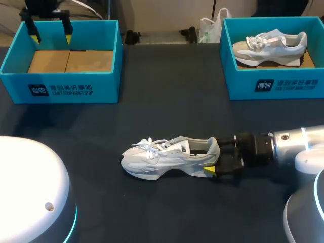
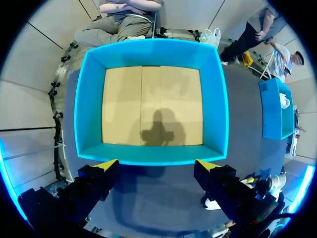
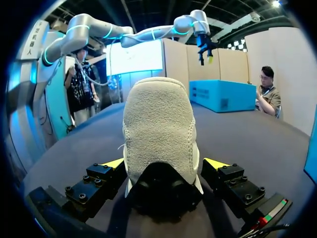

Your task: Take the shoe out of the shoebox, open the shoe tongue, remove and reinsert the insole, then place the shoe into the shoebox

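Note:
A white-grey shoe (image 1: 167, 157) stands on its sole in the middle of the dark table, toe to the left. My right gripper (image 1: 215, 157) is at its heel. In the right wrist view the heel (image 3: 158, 129) sits between the spread fingers of that gripper (image 3: 166, 163), which is open. My left gripper (image 1: 50, 35) hangs open over the empty blue shoebox (image 1: 66, 86) at the far left. In its own view the left gripper (image 2: 158, 166) is above the box's near wall (image 2: 148, 161), with nothing between its fingers.
A second blue shoebox (image 1: 273, 83) at the far right holds another white shoe (image 1: 271, 46). The white bases of my arms (image 1: 30, 192) fill the near corners. Dark table lies between the boxes and around the shoe.

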